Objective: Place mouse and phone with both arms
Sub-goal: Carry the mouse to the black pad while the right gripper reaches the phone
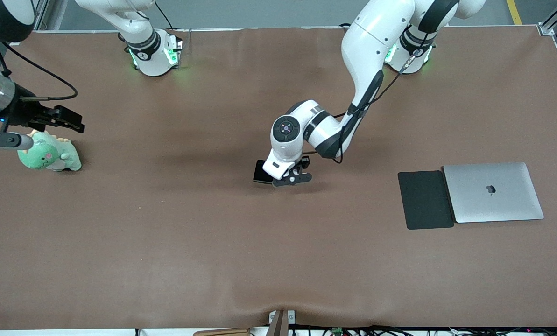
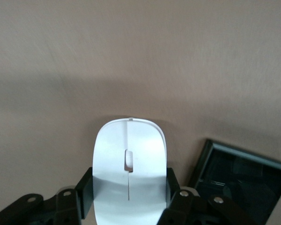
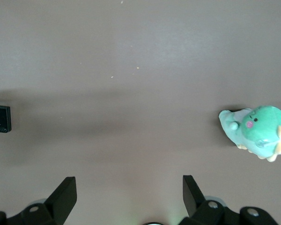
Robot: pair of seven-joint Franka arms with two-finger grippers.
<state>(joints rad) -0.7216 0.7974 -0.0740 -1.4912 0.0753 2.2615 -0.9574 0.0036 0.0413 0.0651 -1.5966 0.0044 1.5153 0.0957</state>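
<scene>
Silver laptop (image 1: pixel 493 192) bears an apple logo (image 1: pixel 490 189).

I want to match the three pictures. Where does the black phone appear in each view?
Front view: the phone lies near the table's middle, partly hidden under the left claw.
Left wrist view: it lies beside the white mouse, which that claw grips.
Right wrist view: only a part shows at the picture's edge, well apart from the green plush toy.
Shared landmark: the brown table cover, in all three.
</scene>
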